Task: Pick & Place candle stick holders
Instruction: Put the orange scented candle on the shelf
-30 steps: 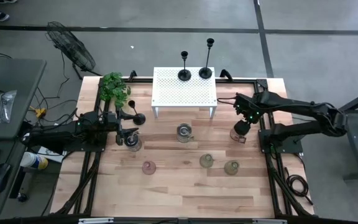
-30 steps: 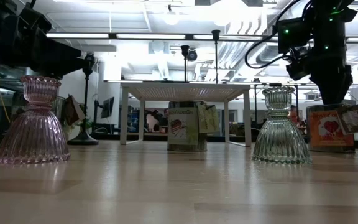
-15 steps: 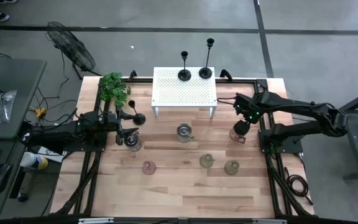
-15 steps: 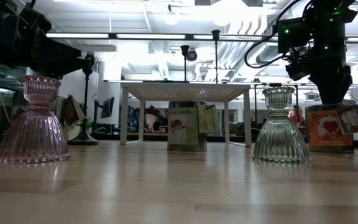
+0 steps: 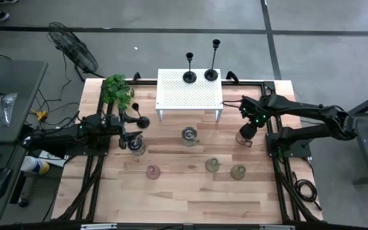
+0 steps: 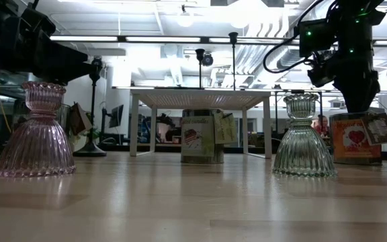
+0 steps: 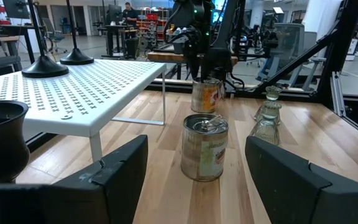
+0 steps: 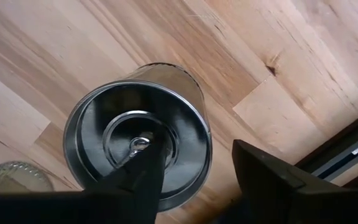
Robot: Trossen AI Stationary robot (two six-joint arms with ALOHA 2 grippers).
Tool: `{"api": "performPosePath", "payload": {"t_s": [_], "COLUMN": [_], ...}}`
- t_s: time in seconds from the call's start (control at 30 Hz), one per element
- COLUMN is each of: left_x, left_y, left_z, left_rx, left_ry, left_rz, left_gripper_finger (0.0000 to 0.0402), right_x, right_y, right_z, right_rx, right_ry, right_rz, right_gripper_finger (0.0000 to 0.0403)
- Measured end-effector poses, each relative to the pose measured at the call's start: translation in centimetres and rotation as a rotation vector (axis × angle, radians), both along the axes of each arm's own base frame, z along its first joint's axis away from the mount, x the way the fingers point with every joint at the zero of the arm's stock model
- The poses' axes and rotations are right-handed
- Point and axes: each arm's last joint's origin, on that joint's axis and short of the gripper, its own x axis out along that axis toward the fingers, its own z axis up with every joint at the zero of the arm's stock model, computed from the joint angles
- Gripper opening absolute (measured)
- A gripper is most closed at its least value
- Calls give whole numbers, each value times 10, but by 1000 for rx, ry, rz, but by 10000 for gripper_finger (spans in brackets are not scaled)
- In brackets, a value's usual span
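Nearest, well in front of the shelf, three squat glass holders stand upright and apart on the desk: one pink holder toward the left, two greenish holders toward the right.

Closer to the shelf, just in front of its right corner, the right pincer hangs pointing straight down over an open tin. Its fingers are spread and pinch nothing: one finger lies over the tin's mouth, the other outside the wall.

A second tin stands in front of the shelf's middle.

The left pincer waits off the shelf's left front corner, level with the desk, spread and empty. A black candlestick shows just beside it, standing upright.

Farthest, two tall black candlesticks stand on the shelf's rear edge.

Step in hand, as judged: a grasp by the right arm, not yet closed.

- Descend vertically so that the wall passes cleanly between the fingers without nudging the tin.
- Press together slowly; a thin wall may tip or slide.
- Mind the glass holder near the tin when lifting away.
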Motion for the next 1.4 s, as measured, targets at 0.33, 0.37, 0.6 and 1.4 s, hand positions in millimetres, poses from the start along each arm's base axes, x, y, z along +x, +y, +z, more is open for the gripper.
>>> {"api": "performPosePath", "payload": {"t_s": [0.33, 0.37, 0.6, 1.4], "left_x": [0, 0, 0, 0], "left_y": [0, 0, 0, 0], "left_z": [0, 0, 0, 0], "left_rx": [0, 0, 0, 0], "left_ry": [0, 0, 0, 0], "left_rz": [0, 0, 0, 0], "left_gripper_finger": [265, 265, 265, 265], "right_x": [0, 0, 0, 0], "right_y": [0, 0, 0, -1], "right_z": [0, 0, 0, 0], "right_rx": [6, 5, -3, -14], "right_ry": [-3, -3, 3, 11], "right_rz": [-1, 0, 3, 19], "right_gripper_finger": [96, 91, 66, 4]}}
